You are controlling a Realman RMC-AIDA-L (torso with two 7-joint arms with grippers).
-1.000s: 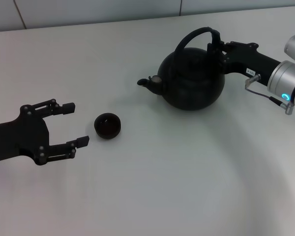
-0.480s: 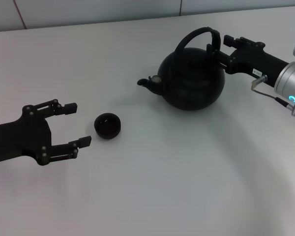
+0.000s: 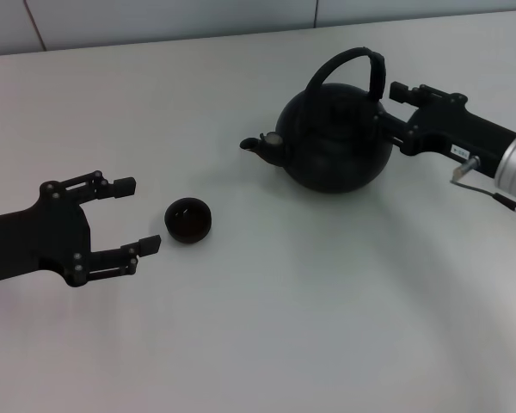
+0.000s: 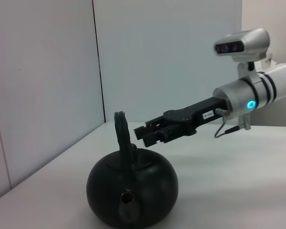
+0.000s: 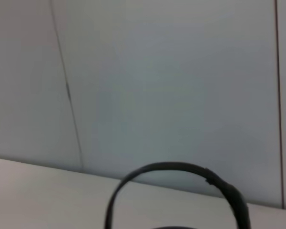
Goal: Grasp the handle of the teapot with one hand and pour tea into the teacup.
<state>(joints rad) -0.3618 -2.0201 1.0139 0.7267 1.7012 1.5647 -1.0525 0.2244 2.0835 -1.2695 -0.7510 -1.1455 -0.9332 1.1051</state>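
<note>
I see teapot (image 3: 334, 142) upright on table (image 3: 267, 327), spout toward teacup (image 3: 188, 219). Right gripper (image 3: 394, 107) just beside teapot on side away from spout, clear of handle (image 3: 351, 67); its fingers part open. Left gripper (image 3: 131, 215) near teacup, fingers spread, holding nothing.

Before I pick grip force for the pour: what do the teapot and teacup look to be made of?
teapot: matte black, thick-walled, no glare; looks like cast iron, possibly dark ceramic.
handle: same dull black, probably metal.
teacup: dark brown-black with a faint sheen inside; likely glazed ceramic.
</note>
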